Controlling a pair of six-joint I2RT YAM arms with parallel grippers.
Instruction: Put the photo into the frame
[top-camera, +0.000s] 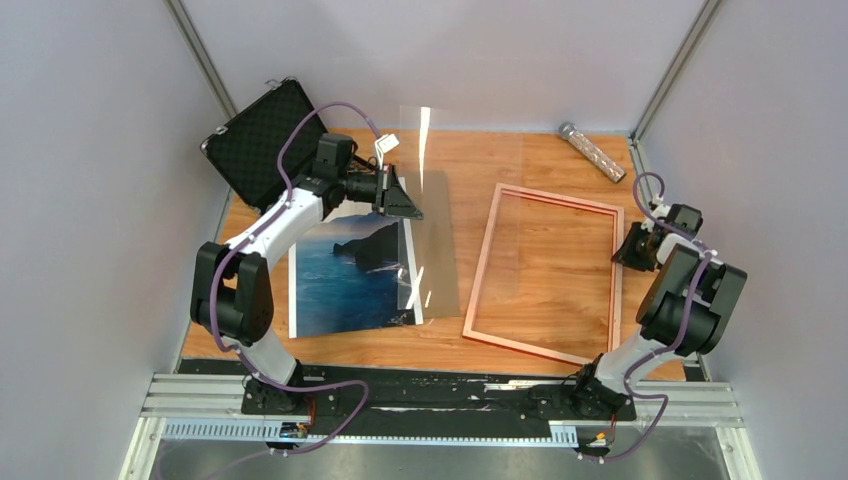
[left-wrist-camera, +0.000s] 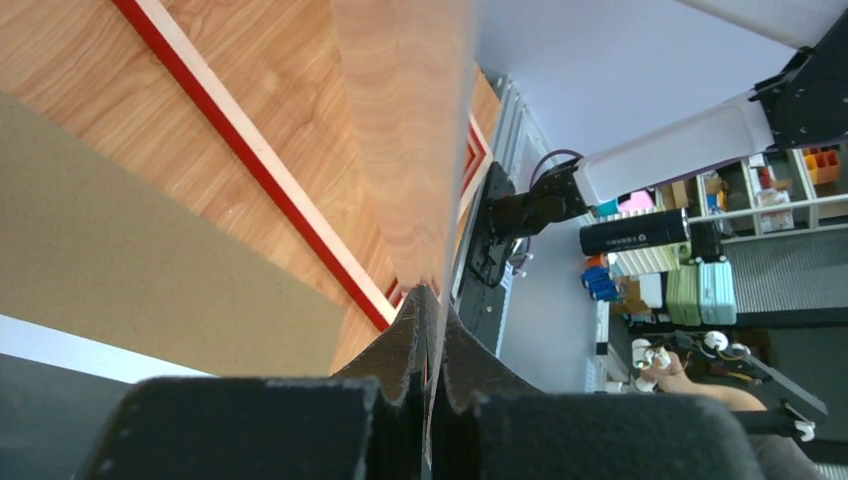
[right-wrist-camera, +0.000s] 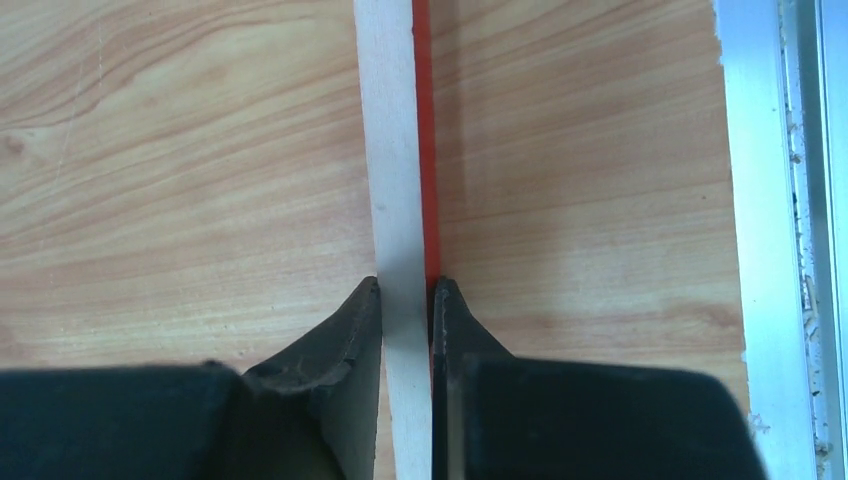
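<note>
**Top view.**
- Photo (top-camera: 345, 275): lay flat, picture side up, on the left half of the tabletop (top-camera: 540, 165).
- Board (top-camera: 445, 285): brown, lay along the photo's right edge.
- Frame (top-camera: 545, 270): lay flat on the right half, coppery face up, well apart from the photo. Bare wood showed through its opening.
- Pane (top-camera: 428, 180): clear, was held over the photo's right edge, the board and the frame's left side.
- Left gripper (top-camera: 412, 212): was pinched on the pane.
- Right gripper (top-camera: 625, 250): sat at the frame's right rail.
- Case (top-camera: 265, 140): black, stood open at the far left corner.
- Cylinder (top-camera: 592, 152): silver, lay at the far right.

**Left wrist view.**
- Left gripper (left-wrist-camera: 432, 300): fingers were pressed together on the pane (left-wrist-camera: 410, 150), seen edge-on and mirroring the wood grain.
- Frame (left-wrist-camera: 250, 160): crossed the tabletop beyond as a red-and-white rail.
- Board (left-wrist-camera: 120, 250): lay nearer the camera than the frame.
- Photo (left-wrist-camera: 60, 345): its white border and a dark part of the picture showed, at the lower left.

**Right wrist view.**
- Right gripper (right-wrist-camera: 408, 290): was clamped on the frame (right-wrist-camera: 395, 150), one finger against each side of the rail.
- Frame rail: pale on top, with a red strip along its right side. It ran straight away from the camera over the tabletop (right-wrist-camera: 180, 150).
</note>
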